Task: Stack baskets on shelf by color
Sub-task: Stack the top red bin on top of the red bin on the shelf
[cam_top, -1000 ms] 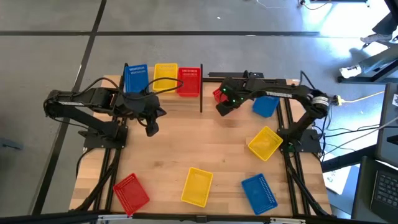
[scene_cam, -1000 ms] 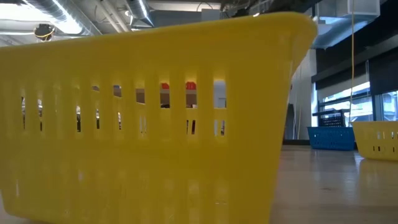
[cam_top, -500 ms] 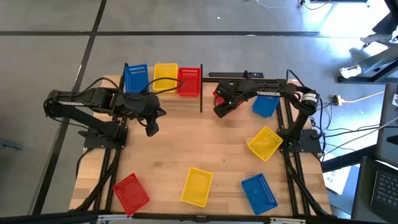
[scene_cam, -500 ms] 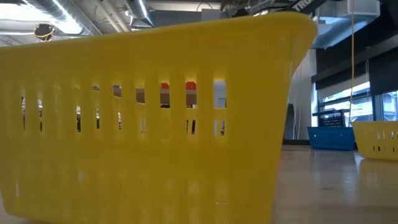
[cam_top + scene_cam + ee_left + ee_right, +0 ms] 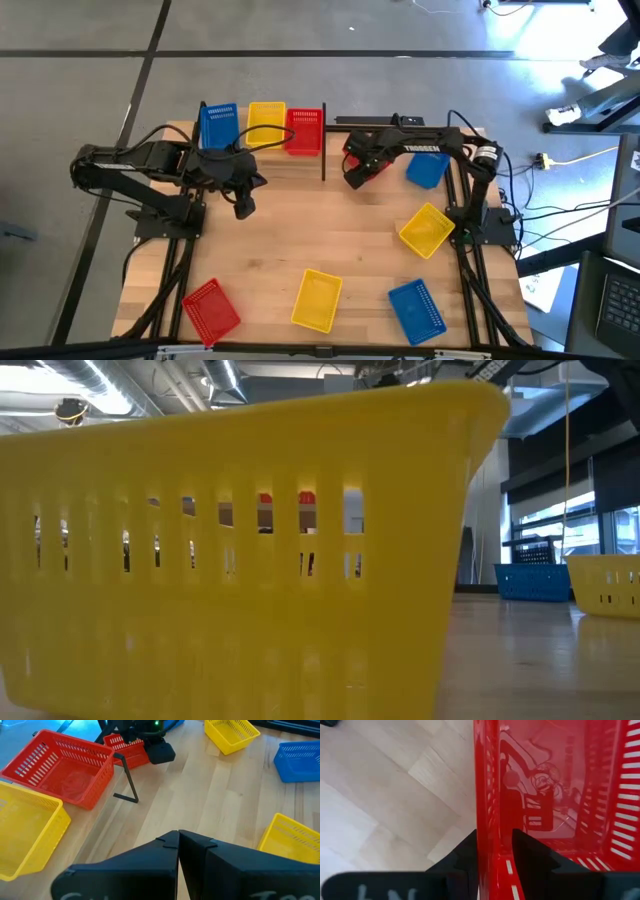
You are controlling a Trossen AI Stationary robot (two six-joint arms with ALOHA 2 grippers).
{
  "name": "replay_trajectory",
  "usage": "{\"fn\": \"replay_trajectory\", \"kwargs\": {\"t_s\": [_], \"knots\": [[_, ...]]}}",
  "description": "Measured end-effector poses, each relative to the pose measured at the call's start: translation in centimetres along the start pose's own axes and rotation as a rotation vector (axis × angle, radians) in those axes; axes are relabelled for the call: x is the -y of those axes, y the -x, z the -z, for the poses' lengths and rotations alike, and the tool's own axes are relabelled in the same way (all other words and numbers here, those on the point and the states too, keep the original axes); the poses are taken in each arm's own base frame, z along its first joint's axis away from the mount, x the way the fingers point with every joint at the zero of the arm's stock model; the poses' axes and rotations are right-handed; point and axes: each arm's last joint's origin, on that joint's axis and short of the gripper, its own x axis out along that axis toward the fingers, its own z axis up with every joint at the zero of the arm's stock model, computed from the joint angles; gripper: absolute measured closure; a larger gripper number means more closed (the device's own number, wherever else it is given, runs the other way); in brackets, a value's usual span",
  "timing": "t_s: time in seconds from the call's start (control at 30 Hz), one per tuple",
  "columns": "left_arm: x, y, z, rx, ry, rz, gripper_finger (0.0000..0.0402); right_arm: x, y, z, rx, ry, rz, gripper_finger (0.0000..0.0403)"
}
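Note:
On the wooden shelf (image 5: pixel 330 122) at the table's far left stand a blue basket (image 5: pixel 219 125), a yellow basket (image 5: pixel 265 122) and a red basket (image 5: pixel 304 131), side by side. My right gripper (image 5: pixel 353 175) is just right of the shelf's black post (image 5: pixel 324 150), part open around the wall of another red basket (image 5: pixel 350 151); it also shows in the left wrist view (image 5: pixel 160 752). My left gripper (image 5: pixel 243 206) hangs shut and empty in front of the shelf, above the tabletop. My right gripper straddles one side wall of the red basket (image 5: pixel 485 795) near its rim, one finger (image 5: pixel 530 862) inside the basket and one finger (image 5: pixel 462 857) outside. Whether the basket is clear of the table, I cannot tell.
Loose on the table lie a blue basket (image 5: pixel 427 169) at the far right, a yellow basket (image 5: pixel 427 230), a blue basket (image 5: pixel 415 308), a yellow basket (image 5: pixel 317 298) that fills the low view (image 5: pixel 240 560), and a red basket (image 5: pixel 210 308) at the near left.
My right arm has drawn its elbow in toward the table's left, and its gripper has edged a little toward the shelf post, still part open, now around the red basket's wall. My left arm has kept still.

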Motion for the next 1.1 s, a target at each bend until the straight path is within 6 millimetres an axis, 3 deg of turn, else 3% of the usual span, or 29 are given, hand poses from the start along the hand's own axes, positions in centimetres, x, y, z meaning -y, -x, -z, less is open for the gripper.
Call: {"fn": "replay_trajectory", "kwargs": {"t_s": [0.4, 0.63, 0.73, 0.93, 1.1], "knots": [[0.0, 0.0, 0.0, 0.0, 0.0, 0.0, 0.0401, -0.1, -0.3, -0.2, 0.022, 0.021, 0.004, 0.0304], [0.0, 0.0, 0.0, -0.001, 0.0, 0.0, 0.0401, -0.1, -0.3, -0.2, 0.024, 0.027, 0.014, 0.0391], [0.0, 0.0, 0.0, -0.001, -0.001, 0.0, 0.0401, -0.1, 0.0, -0.2, 0.026, 0.037, 0.014, 0.0395], [0.0, 0.0, 0.0, -0.002, -0.001, 0.0, 0.0401, -0.6, 1.9, 0.9, 0.002, 0.061, 0.008, 0.0401], [0.0, 0.0, 0.0, -0.001, -0.001, 0.0, 0.0401, -2.0, 4.7, 1.8, -0.02, 0.113, 0.049, 0.0402]]}}
